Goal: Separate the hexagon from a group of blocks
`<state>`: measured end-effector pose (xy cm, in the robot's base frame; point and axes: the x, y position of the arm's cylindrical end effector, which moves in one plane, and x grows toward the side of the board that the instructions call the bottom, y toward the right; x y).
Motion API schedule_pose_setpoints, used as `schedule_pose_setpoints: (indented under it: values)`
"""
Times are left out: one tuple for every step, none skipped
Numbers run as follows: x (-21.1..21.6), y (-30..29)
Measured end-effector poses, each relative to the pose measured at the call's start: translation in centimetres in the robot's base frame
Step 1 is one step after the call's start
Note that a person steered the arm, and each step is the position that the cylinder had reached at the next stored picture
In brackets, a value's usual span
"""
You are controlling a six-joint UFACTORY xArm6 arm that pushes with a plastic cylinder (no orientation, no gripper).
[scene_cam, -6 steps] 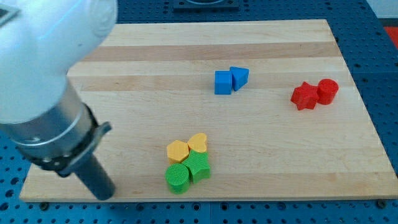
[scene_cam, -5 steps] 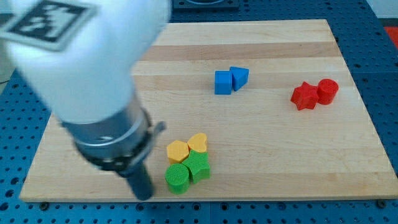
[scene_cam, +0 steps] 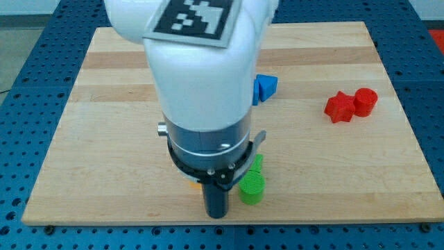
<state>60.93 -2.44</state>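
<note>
My tip rests near the view's bottom edge of the wooden board, just left of a green cylinder. A second green block peeks out above the cylinder, its shape hidden by the arm. A small orange-yellow sliver shows left of the rod; I cannot tell whether it is the hexagon or the heart. The rest of the yellow blocks is hidden behind the arm.
A blue triangular block shows at the arm's right edge; the blue cube is mostly hidden. A red star-like block and a red cylinder touch each other at the view's right.
The arm has swept from the view's left to the middle bottom. The green cylinder and the other green block have shifted right. The yellow blocks and blue cube are now mostly covered.
</note>
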Motion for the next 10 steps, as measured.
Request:
schedule_pose_setpoints:
  values:
    - [-2.7, -1.1]
    - [-6.1, -4.6]
    - [-10.2, -10.5]
    - [-10.8, -11.9]
    - [-9.9, -7.5]
    - [-11.9, -3.6]
    - [-15.4, -1.5]
    - [-14.8, 3.9]
    - [-12.4, 4.3]
    - [-11.1, 0.6]
